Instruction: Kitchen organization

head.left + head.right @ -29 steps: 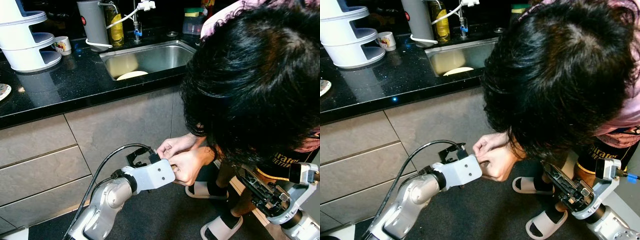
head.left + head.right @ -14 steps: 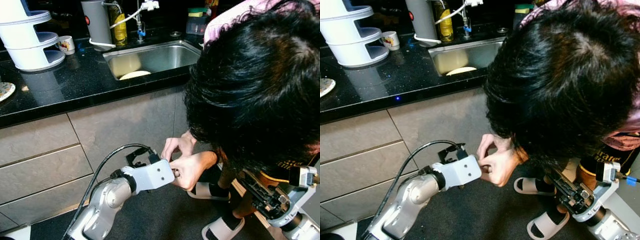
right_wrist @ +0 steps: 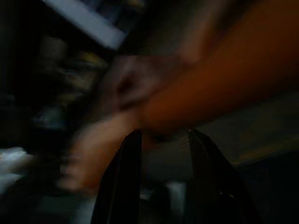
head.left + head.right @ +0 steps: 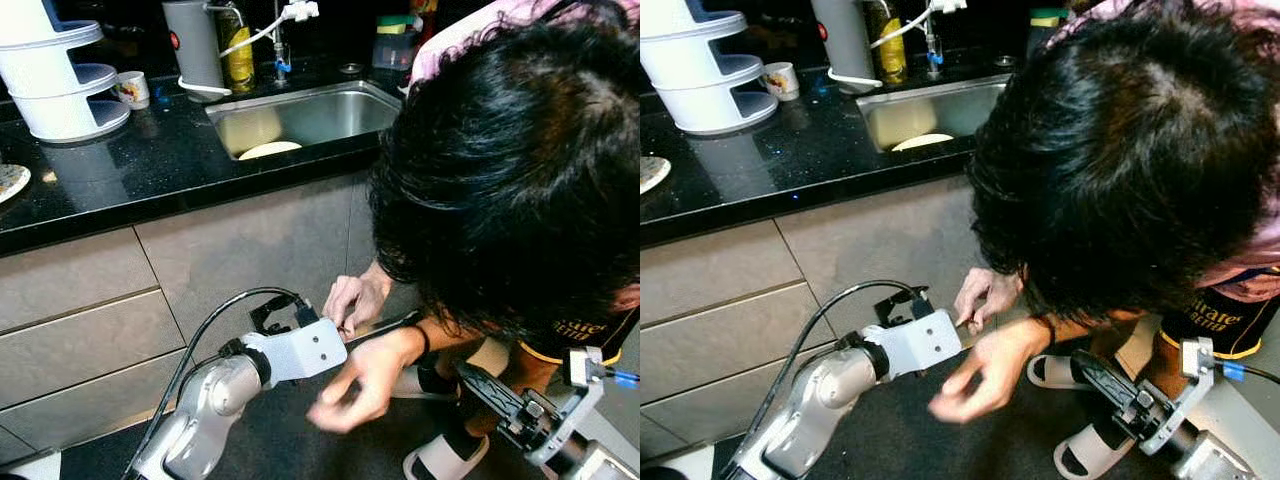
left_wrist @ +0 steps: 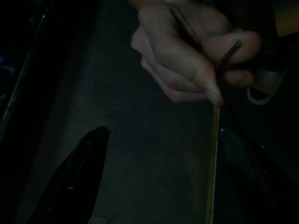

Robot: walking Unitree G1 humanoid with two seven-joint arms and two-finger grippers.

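Observation:
A person (image 4: 510, 170) bends low over my left arm in front of the kitchen cabinets. One of their hands (image 4: 355, 298) rests at the tip of my left wrist housing (image 4: 305, 352); the other hand (image 4: 352, 392) hangs just below it. In the left wrist view my left gripper (image 5: 163, 140) is open with its black fingers (image 5: 88, 158) wide apart, and the person's hand holds a thin dark tool (image 5: 229, 49) beyond them. My right gripper (image 4: 492, 392) sits low at the right near the person's legs, open, with nothing between its fingers (image 3: 124, 186).
A black counter (image 4: 130, 170) runs across the back with a steel sink (image 4: 330, 112) holding a pale plate (image 4: 266, 150). On it stand a white tiered rack (image 4: 55, 70), a mug (image 4: 130, 90), a grey cylinder (image 4: 192, 45) and a bottle (image 4: 237, 55). Grey drawers (image 4: 80, 320) lie below.
One of the person's hands has come off my left wrist and dropped below it. My right gripper has shifted lower.

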